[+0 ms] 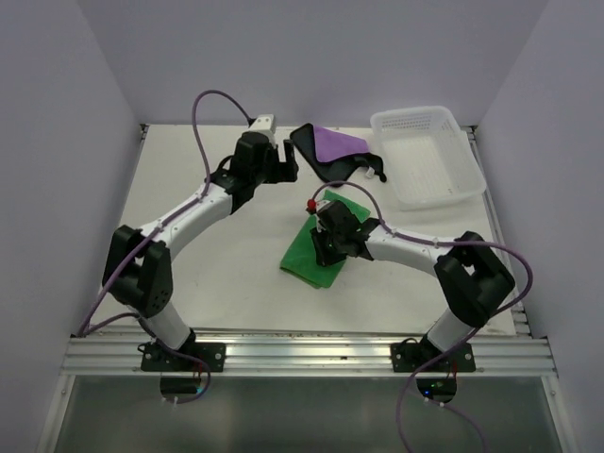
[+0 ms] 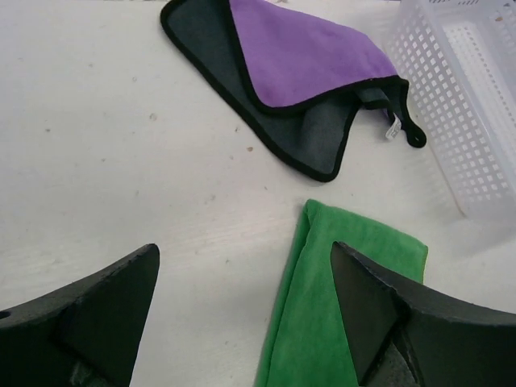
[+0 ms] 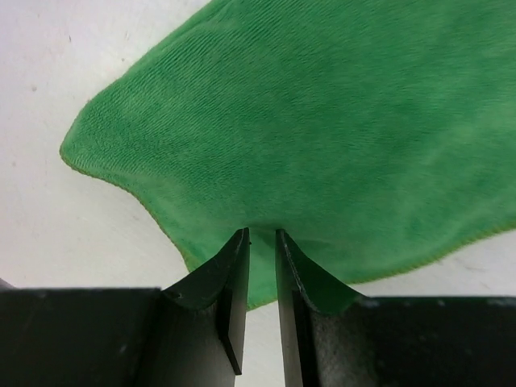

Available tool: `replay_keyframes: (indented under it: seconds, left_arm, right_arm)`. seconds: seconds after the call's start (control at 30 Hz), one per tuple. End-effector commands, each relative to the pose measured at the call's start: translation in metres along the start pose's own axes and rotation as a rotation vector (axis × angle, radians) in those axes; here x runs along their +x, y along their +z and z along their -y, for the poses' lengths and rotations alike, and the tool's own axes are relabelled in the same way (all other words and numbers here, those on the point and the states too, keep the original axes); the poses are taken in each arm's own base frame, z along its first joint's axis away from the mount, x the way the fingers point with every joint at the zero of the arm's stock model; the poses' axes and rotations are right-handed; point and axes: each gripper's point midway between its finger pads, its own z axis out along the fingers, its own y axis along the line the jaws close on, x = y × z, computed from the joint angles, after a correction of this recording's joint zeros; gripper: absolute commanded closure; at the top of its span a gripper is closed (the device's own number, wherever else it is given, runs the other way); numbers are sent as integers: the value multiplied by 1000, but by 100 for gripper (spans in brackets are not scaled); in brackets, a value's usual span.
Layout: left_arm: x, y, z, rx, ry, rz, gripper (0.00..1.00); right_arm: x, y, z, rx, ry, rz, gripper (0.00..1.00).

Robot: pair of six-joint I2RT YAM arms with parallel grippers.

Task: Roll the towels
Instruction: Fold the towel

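The green towel (image 1: 304, 262) lies folded in the middle of the table, and its far end shows in the left wrist view (image 2: 310, 322). My right gripper (image 3: 262, 234) is slightly open above the towel's near edge (image 3: 322, 121), with no cloth between its narrow jaws. In the top view this gripper (image 1: 326, 241) sits over the towel. The purple towel (image 1: 335, 144) with its black back lies crumpled at the far side (image 2: 306, 56). My left gripper (image 2: 243, 250) hangs open above the table to the left of the purple towel, holding nothing (image 1: 286, 162).
A white lattice basket (image 1: 429, 156) stands at the back right, close beside the purple towel (image 2: 459, 97). White walls close in the table on the left, the back and the right.
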Motion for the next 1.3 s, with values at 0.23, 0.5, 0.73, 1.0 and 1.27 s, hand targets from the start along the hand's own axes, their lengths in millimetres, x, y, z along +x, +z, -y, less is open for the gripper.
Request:
replay_keyframes:
  seconds: [0.23, 0.5, 0.73, 1.0, 1.27]
  left_arm:
    - [-13, -124, -20, -15, -27, 117, 9]
    - [-6, -189, -19, 67, -85, 177, 9]
    - [-25, -238, -16, 89, -85, 221, 8]
    - [-45, -262, -15, 93, -74, 287, 7]
    - [-42, -230, -6, 108, -71, 230, 2]
  right_arm:
    - [5, 42, -47, -28, -40, -23, 78]
    - [4, 68, -137, -86, 59, -34, 78]
    - [-56, 96, -240, -291, 202, -12, 76]
    - [-115, 42, -228, -362, 259, 119, 60]
    - [-110, -37, -93, -207, 391, 236, 58]
